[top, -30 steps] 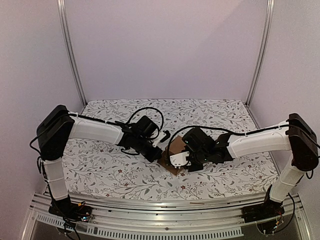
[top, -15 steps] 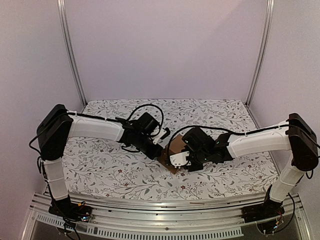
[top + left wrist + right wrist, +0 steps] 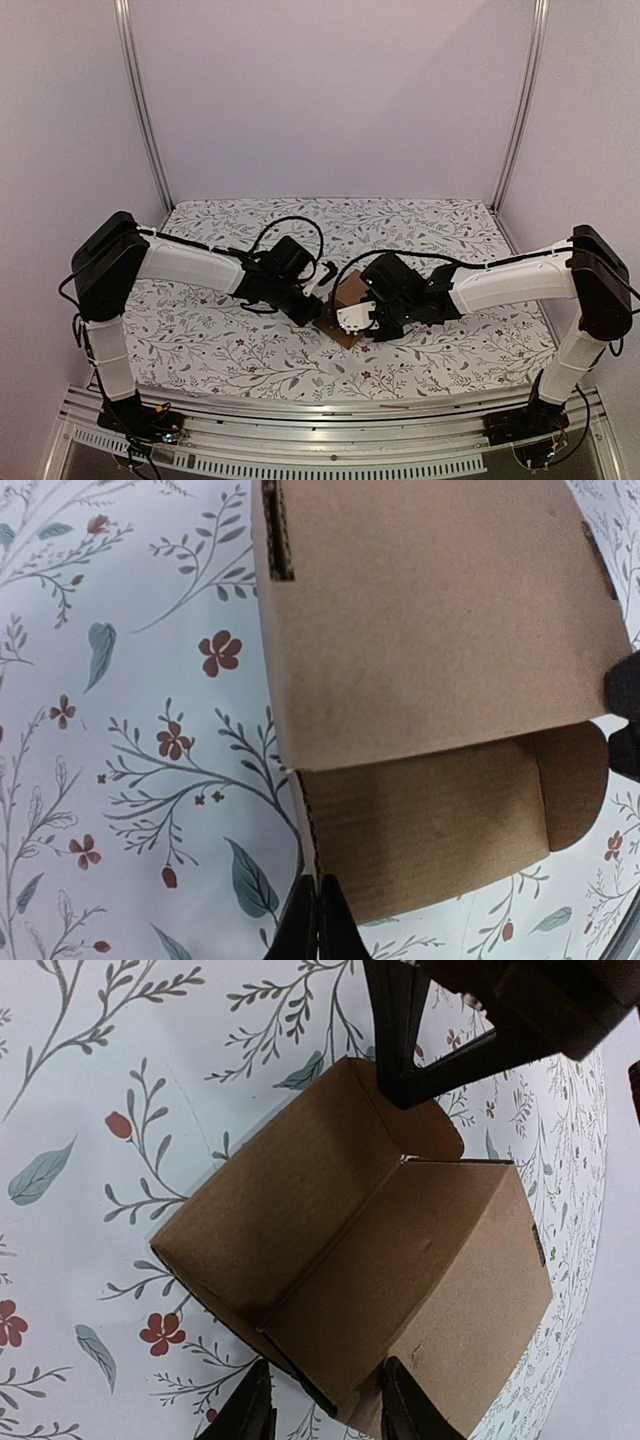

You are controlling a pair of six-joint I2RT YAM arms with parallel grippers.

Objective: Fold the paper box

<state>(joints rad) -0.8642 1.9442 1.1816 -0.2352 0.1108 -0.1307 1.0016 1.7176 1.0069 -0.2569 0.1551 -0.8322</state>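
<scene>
Right wrist, plain brown paper box (image 3: pixel 350 1240), floral tablecloth (image 3: pixel 80 1080)

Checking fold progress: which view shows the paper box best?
Right wrist: the paper box appears nearly whole, its open inside, walls and a rounded flap all visible. Left wrist shows only an outer panel and part of a flap close up, cropped at the frame edge. Top external shows just a small brown patch between the arms.

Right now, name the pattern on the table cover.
The table cover is white with grey-green leaves and red flowers; clearest in left wrist view.
</scene>
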